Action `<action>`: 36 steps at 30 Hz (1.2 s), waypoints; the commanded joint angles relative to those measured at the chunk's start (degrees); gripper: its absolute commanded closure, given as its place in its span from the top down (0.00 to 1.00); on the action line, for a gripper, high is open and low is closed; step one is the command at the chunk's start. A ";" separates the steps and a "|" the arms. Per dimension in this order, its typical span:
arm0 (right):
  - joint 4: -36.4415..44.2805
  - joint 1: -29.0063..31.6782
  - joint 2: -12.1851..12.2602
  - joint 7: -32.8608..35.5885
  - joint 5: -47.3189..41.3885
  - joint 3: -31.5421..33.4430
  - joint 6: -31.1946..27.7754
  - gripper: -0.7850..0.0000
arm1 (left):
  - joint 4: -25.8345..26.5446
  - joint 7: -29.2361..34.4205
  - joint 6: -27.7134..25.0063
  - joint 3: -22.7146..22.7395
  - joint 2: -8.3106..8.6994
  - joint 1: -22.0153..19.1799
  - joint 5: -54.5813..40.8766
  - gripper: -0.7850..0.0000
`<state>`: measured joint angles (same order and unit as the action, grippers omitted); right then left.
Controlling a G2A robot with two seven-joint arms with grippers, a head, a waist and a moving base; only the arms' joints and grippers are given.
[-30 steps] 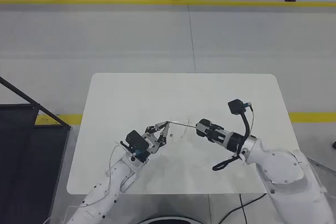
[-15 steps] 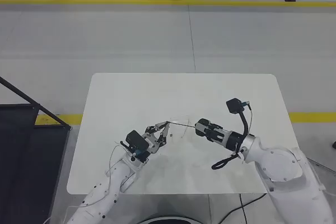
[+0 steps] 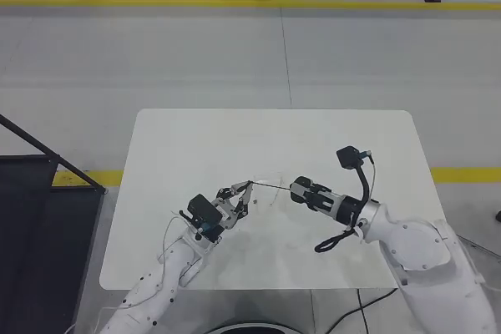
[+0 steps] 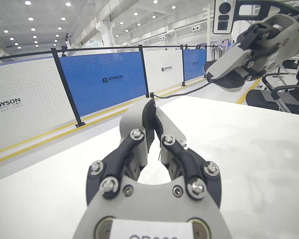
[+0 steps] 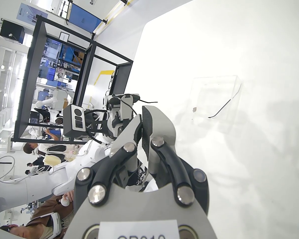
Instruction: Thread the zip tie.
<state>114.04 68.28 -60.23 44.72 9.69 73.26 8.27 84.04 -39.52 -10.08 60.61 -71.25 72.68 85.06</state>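
Observation:
A thin black zip tie (image 3: 271,184) hangs above the white table (image 3: 317,142), stretched between my two grippers. My left gripper (image 3: 247,187) is shut on one end; in the left wrist view a short black piece sticks up from the closed fingertips (image 4: 151,103) and the strap (image 4: 179,94) runs off to my right gripper (image 4: 209,78). My right gripper (image 3: 294,189) is shut on the other end. In the right wrist view the tie's tip (image 5: 150,101) pokes out past my right gripper (image 5: 141,111), with the left gripper (image 5: 120,101) just beyond.
A small clear plastic box (image 5: 214,85) sits on the table below the grippers, with another black strap (image 5: 224,105) lying in it. A black frame stands off the table's left side (image 3: 17,134).
My right arm has edged slightly toward the left gripper. The left arm and the tie look unchanged.

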 commanded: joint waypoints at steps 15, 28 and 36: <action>-0.22 -0.99 -0.12 0.12 -0.14 -0.76 0.32 0.00 | 0.00 0.00 0.00 0.00 0.00 0.00 0.00 0.00; 0.48 -0.29 -0.18 -1.45 -0.29 -0.66 -1.09 0.00 | 0.00 0.00 0.00 0.00 0.00 0.00 0.00 0.00; 0.98 0.68 -0.08 -1.23 0.42 -0.45 -0.52 0.00 | 0.00 0.00 0.00 0.00 0.00 0.00 0.00 0.00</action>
<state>114.90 68.77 -60.33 43.57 10.02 72.76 7.67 84.04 -39.52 -10.08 60.61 -71.25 72.68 85.06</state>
